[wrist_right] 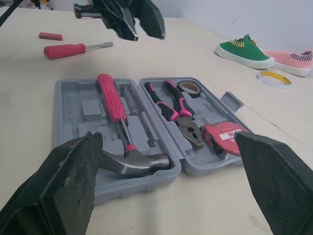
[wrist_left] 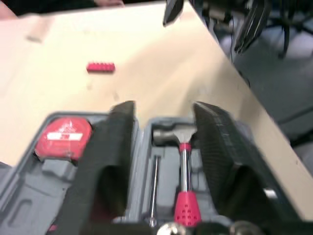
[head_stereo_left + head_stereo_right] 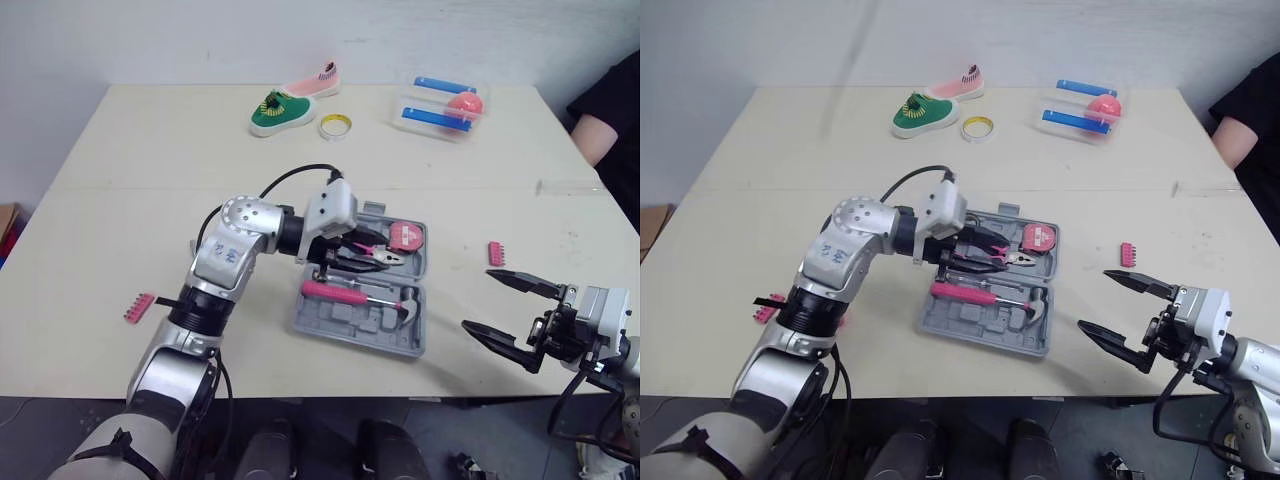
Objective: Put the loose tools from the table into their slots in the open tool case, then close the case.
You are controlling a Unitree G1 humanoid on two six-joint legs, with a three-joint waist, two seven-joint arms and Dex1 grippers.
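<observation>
The grey tool case (image 3: 330, 322) lies open at the table's middle. It holds a pink-handled hammer (image 3: 350, 294), pliers (image 3: 375, 258), a red tape measure (image 3: 405, 236) and a black tape roll (image 1: 189, 88). My left gripper (image 3: 335, 262) hovers open just above the case's left side, with nothing between its fingers (image 2: 110, 147). My right gripper (image 3: 478, 300) is open and empty near the front edge, right of the case. A pink screwdriver (image 1: 73, 49) and a pink bit strip (image 3: 138, 307) lie loose left of the case. Another pink bit strip (image 3: 495, 253) lies to its right.
At the back stand a green shoe (image 3: 280, 110), a pink shoe (image 3: 315, 82), a yellow tape roll (image 3: 335, 126) and a clear box (image 3: 440, 108) with blue pieces and a pink ball. A person in a black sleeve (image 3: 610, 110) sits at the right edge.
</observation>
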